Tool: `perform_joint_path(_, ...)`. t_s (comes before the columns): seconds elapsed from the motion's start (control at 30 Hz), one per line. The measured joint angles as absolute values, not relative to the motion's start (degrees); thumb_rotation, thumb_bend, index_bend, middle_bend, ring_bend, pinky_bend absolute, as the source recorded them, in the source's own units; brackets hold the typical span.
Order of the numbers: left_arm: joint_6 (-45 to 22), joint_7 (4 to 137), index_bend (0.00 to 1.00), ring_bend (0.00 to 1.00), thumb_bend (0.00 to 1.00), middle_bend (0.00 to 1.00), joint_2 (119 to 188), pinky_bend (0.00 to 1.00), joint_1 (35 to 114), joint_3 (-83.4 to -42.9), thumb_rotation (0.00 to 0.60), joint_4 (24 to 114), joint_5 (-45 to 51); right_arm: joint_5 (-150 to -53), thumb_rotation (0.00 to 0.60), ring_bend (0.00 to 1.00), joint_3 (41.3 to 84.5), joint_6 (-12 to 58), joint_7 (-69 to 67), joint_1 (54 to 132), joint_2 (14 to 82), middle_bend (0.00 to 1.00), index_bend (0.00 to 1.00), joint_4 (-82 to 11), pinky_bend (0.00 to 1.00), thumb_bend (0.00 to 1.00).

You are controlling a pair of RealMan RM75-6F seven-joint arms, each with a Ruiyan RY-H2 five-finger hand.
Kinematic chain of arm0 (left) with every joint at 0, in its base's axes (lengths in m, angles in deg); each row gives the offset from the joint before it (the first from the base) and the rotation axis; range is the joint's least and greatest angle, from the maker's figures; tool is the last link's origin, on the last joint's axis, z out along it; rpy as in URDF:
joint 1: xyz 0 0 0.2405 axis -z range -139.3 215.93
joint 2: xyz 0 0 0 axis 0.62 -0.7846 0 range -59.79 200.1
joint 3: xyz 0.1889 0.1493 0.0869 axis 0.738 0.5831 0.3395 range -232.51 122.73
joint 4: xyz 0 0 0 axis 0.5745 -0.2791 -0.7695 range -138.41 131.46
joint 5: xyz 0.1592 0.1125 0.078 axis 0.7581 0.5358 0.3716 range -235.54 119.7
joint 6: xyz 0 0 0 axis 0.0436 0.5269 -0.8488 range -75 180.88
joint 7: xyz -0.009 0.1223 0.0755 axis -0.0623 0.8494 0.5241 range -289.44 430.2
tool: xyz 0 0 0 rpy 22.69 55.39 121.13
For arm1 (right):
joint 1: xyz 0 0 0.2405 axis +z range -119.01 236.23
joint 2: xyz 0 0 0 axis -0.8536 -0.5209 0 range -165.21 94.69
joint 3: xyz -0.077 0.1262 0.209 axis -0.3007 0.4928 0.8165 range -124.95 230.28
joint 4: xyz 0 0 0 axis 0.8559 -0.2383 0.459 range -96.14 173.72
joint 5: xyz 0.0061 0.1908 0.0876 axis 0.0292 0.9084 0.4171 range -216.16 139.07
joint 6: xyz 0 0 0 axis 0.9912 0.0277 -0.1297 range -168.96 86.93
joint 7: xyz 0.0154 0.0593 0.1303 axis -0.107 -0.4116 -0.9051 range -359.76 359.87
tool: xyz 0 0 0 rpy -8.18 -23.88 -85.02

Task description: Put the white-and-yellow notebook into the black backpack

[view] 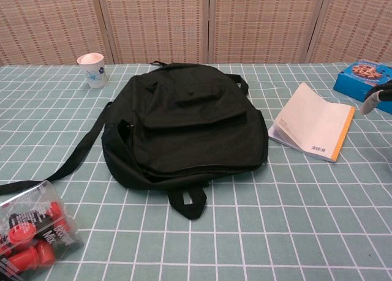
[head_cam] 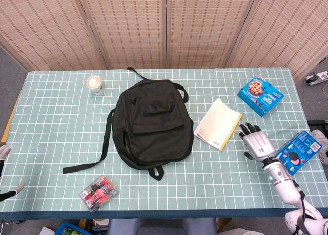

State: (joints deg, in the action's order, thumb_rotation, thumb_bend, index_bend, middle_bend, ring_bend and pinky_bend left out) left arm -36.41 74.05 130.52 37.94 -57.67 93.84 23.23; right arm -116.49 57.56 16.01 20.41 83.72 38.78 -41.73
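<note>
Right hand (head_cam: 257, 141), head view: fingers spread, holding nothing, over the table (head_cam: 51, 122) just right of the white-and-yellow notebook (head_cam: 218, 123), apart from it; notebook lies flat right of the black backpack (head_cam: 151, 122), outside it; left hand (head_cam: 6, 189) only partly visible at the left edge, pose cannot be told; paper cup (head_cam: 95, 84) far left; 2 blue cookie packs (head_cam: 260, 94) at right. Chest view: right fingertips (view: 375, 100) enter at right edge; notebook (view: 313, 121) beside backpack (view: 184, 125); red snack pack (view: 30, 229) near left.
</note>
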Motion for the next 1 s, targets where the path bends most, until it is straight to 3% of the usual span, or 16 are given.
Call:
perform_joint_path(0.47,-35.80,74.22,0.07,0.14,0.14,0.07,130.25,0.08,37.94,-58.00,0.600,93.90,22.60,-117.39,0.600,0.09,57.93,13.31,17.40,89.05,52.92,0.15,0.24,-22.42,0.21,0.12)
perform_joint_path(1.0,-35.23,74.01,0.07,0.14,0.14,0.07,129.86,0.08,37.96,-58.43,0.600,93.90,21.72,-119.81,0.600,0.09,57.49,13.07,12.68,92.43,60.83,0.15,0.24,-11.56,0.21,0.13)
